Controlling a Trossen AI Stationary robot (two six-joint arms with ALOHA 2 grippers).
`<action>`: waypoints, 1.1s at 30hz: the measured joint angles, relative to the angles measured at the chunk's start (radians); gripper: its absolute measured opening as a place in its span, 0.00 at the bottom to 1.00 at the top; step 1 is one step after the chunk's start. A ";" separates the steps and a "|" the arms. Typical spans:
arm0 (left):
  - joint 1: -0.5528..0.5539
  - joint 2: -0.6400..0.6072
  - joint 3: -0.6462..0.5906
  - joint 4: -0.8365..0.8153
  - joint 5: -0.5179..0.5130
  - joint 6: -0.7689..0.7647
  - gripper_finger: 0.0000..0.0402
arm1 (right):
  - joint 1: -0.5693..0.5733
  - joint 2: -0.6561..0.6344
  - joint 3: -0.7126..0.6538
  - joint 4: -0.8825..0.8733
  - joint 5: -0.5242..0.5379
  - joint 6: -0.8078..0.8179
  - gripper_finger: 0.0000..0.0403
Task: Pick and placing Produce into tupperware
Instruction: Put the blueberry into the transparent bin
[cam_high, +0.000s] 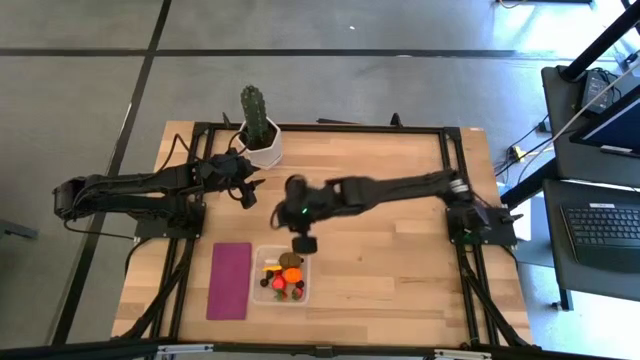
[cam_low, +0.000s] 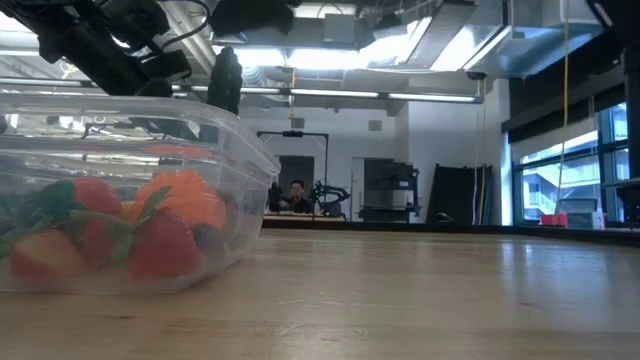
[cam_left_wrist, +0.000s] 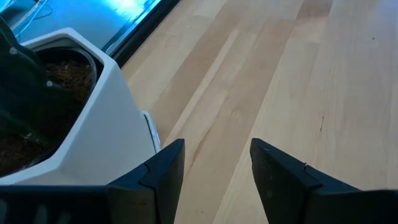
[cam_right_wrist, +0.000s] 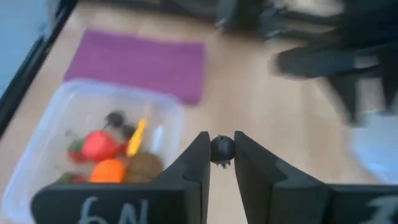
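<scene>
The right gripper (cam_right_wrist: 221, 151) pinches a small dark berry (cam_right_wrist: 222, 149) between its fingertips, high above the table, beyond the far rim of the tupperware (cam_high: 281, 276). The tub already holds strawberries (cam_right_wrist: 97, 145), an orange ball (cam_right_wrist: 106, 169), a kiwi (cam_right_wrist: 145, 164) and a yellow piece (cam_right_wrist: 137, 137). Bare table (cam_high: 390, 270) lies beside the tub opposite the magenta mat (cam_high: 229, 280). Well beyond the tub, the left gripper (cam_left_wrist: 214, 165) hangs empty, half open, just beside the cactus pot (cam_high: 262, 148).

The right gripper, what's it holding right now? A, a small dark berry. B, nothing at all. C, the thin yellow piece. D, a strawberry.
A: in the right wrist view the right gripper is shut on a small dark berry pinched between its fingertips, still short of the tupperware, where the strawberry and thin yellow piece already lie.
</scene>
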 joint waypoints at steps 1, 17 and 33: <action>0.000 0.000 0.000 0.000 0.000 0.000 0.44 | 0.010 0.030 0.028 -0.029 -0.018 -0.005 0.15; 0.000 0.000 0.000 -0.008 0.000 -0.001 0.44 | 0.157 0.274 0.096 -0.251 -0.109 0.048 0.15; 0.000 0.000 0.000 -0.008 0.000 -0.002 0.44 | 0.148 0.284 0.096 -0.251 -0.107 0.046 0.21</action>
